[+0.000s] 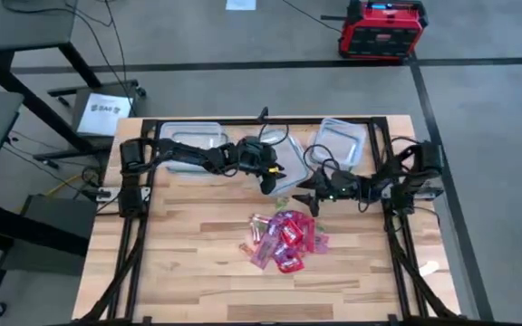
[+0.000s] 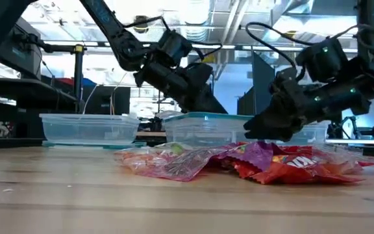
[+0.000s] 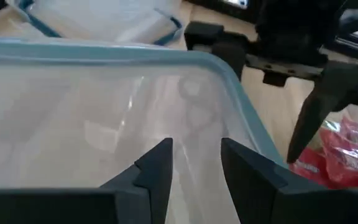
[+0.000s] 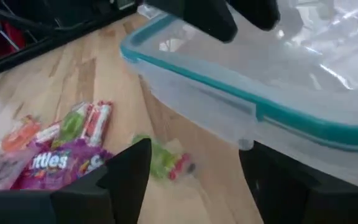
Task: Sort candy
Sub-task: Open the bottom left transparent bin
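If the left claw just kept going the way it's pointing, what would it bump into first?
Probably the inside of the clear container: the left gripper, fingers slightly apart, points down into it with nothing between. Depth is hard to judge, so floor or far wall is unclear.

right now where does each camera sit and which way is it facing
High view: above the table, looking straight down; both arms show, left hand and right hand near the middle tub.
Low view: at tabletop height, looking level across the candy pile into the room; both arms reach down from above.
Left wrist view: on the left arm, looking into the tub past its open fingers.
Right wrist view: on the right arm, looking at the tub's side and the candy.
All four views share the middle tub.
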Robot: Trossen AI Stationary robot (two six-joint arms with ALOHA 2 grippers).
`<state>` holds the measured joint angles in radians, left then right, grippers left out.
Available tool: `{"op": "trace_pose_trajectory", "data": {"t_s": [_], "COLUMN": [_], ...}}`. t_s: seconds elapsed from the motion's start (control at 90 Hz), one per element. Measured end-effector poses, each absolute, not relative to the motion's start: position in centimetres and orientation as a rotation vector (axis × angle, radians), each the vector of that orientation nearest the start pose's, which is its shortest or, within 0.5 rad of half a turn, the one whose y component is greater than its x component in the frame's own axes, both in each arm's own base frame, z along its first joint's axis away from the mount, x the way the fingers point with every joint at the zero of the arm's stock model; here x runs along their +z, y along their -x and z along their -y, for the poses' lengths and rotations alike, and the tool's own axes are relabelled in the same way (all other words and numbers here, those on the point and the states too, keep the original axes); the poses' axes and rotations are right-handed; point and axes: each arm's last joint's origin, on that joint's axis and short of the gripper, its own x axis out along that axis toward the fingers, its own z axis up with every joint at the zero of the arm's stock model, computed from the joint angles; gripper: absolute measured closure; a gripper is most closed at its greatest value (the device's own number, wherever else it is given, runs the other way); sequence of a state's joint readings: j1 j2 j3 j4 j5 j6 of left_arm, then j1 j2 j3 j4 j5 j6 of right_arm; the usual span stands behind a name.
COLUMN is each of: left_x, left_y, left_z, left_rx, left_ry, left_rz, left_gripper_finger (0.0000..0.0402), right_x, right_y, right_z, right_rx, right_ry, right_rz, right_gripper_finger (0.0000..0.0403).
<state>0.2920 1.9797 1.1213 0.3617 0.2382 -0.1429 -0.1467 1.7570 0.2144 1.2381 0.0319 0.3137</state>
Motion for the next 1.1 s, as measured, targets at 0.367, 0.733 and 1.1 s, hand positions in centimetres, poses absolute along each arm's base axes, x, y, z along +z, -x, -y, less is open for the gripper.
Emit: {"op": "trace_pose_trajectory", "data": {"t_s": [0.367, 0.733, 1.1], "left_x": [14.4, 15.8, 23.7], "left_y": [-39.7, -39.4, -37.5], "left_z": [-11.4, -11.0, -9.5], "left_rx": [0.066, 0.082, 0.061], "left_ry": [0.269, 0.293, 0.235], "left_rz": [-0.547, -0.541, -0.541], "left_gripper_finger": [0.0279, 0.0279, 0.0279], "right_x": [11.0, 13.3, 13.8], "right_y": [-23.3, -23.0, -24.0], "right_z": [3.0, 1.7, 1.0], "right_rx": [-0.032, 0.185, 0.061], "right_ry": [-0.214, -0.093, 0.580], "right_rz": [-0.037, 0.053, -0.277], "right_gripper_finger": [0.0188, 0.0222, 0.0227]}}
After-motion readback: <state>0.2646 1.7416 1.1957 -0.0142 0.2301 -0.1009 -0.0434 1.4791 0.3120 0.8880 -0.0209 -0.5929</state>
